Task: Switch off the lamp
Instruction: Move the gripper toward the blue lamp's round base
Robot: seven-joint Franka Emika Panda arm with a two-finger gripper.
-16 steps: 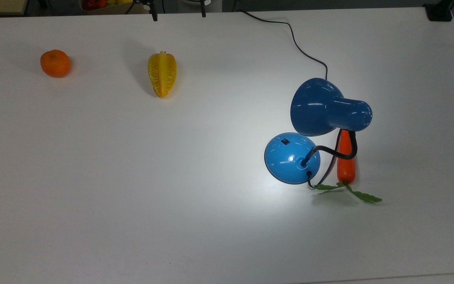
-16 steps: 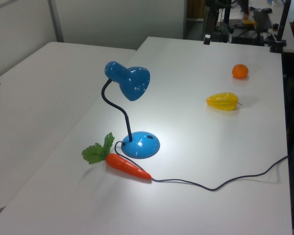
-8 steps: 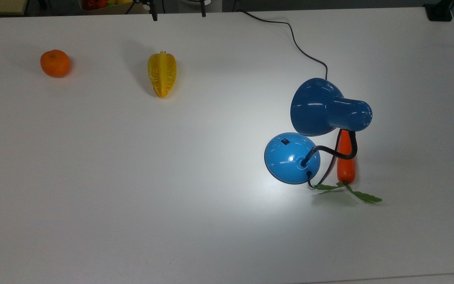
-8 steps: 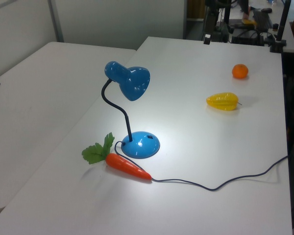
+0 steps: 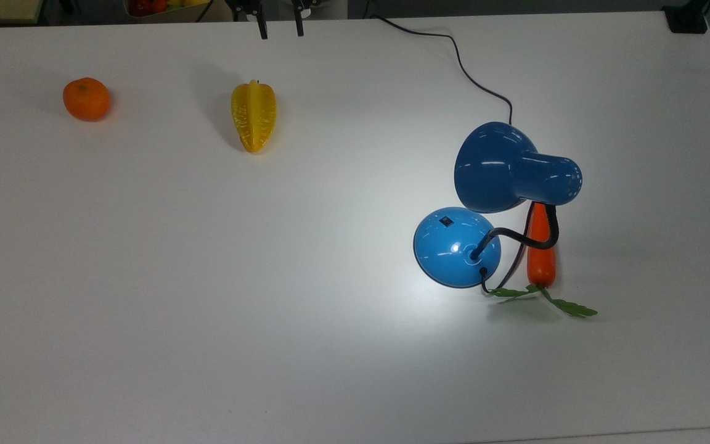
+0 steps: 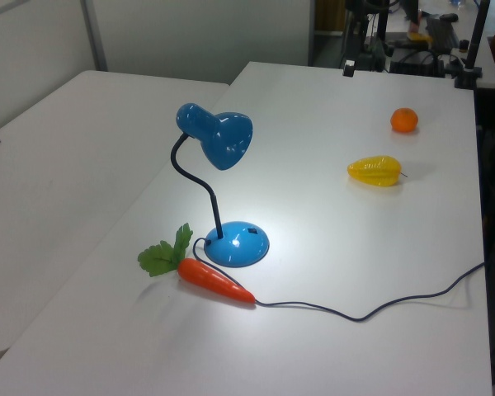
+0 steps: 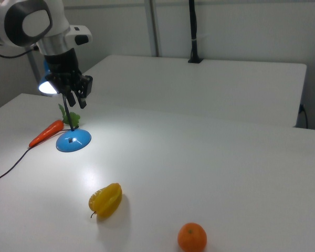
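Two black fingers of the gripper [image 5: 278, 28] point down at the table's [image 5: 207, 277] far edge in the top view, a narrow gap between them, holding nothing. We see the white arm [image 7: 39, 23] bent above it in the right view. Well apart, the lamp [image 5: 457, 246] stands lit, a carrot [image 5: 540, 259] just beside its base. A starfruit [image 5: 253, 116] and an orange [image 5: 86, 98] lie farther off.

Top view looks straight down on the table [image 5: 207, 277]; left and right views face it obliquely from opposite ends, sharing the lamp [image 6: 231, 239].
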